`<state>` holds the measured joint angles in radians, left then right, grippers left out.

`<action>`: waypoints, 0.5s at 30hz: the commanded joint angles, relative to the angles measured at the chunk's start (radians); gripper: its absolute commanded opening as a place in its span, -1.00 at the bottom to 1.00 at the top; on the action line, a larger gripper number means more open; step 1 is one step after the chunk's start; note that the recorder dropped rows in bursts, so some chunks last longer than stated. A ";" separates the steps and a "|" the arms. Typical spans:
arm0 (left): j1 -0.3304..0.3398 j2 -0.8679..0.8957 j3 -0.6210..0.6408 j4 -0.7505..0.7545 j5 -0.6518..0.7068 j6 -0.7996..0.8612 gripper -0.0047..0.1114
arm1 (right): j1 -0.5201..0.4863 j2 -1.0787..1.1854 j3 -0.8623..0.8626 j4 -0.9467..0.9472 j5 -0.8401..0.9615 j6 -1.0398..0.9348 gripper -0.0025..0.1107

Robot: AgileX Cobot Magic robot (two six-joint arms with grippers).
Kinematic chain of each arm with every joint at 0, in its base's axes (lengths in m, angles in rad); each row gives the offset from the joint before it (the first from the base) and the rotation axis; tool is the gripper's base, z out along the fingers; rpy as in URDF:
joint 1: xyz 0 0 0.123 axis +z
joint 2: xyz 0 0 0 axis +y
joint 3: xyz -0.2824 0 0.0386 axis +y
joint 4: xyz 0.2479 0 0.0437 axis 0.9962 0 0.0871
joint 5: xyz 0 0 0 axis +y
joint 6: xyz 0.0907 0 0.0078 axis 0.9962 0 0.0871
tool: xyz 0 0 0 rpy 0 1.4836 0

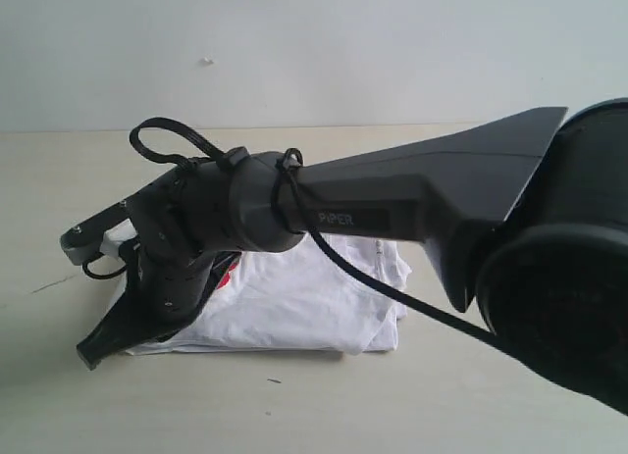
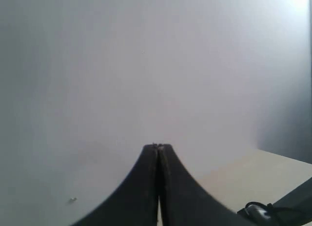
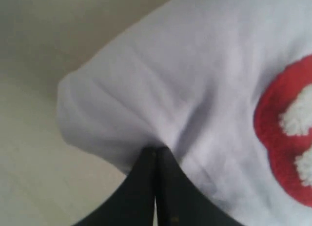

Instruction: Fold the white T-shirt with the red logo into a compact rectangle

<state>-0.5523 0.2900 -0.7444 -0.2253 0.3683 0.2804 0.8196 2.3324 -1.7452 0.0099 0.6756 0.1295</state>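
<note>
White T-shirt (image 1: pixel 294 302): folded into a thick block. It lies flat on the table (image 1: pixel 442 405), near the middle of the exterior view, a bit toward 6 o'clock.
Red logo (image 3: pixel 287 153): fuzzy red with puffy white bits, on the shirt's 9 o'clock side. The arm hides most of it.
Right arm (image 1: pixel 392 194): black. It reaches from 3 o'clock across the shirt.
Right gripper (image 3: pixel 156 149): jaws pressed together, tips touching a soft fold at the shirt's edge.
Left gripper (image 2: pixel 157 147): jaws pressed together, holding nothing, pointing at a white wall.
</note>
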 commanded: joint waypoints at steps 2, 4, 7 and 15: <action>-0.007 -0.004 0.002 0.007 0.002 -0.008 -0.92 | 0.000 -0.015 -0.006 -0.010 0.015 0.002 -0.96; -0.007 -0.004 0.002 0.013 0.009 -0.008 -0.92 | 0.000 -0.044 -0.006 -0.010 0.027 -0.003 -0.96; -0.007 -0.004 0.002 0.013 0.017 -0.008 -0.92 | 0.000 -0.104 -0.006 -0.010 0.047 -0.015 -0.96; -0.007 -0.100 0.002 0.074 0.091 -0.056 -0.92 | 0.006 -0.410 -0.006 -0.047 0.063 -0.050 -0.96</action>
<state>-0.5523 0.2250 -0.7444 -0.1721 0.4350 0.2497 0.8219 1.9838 -1.7452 -0.0084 0.7366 0.0900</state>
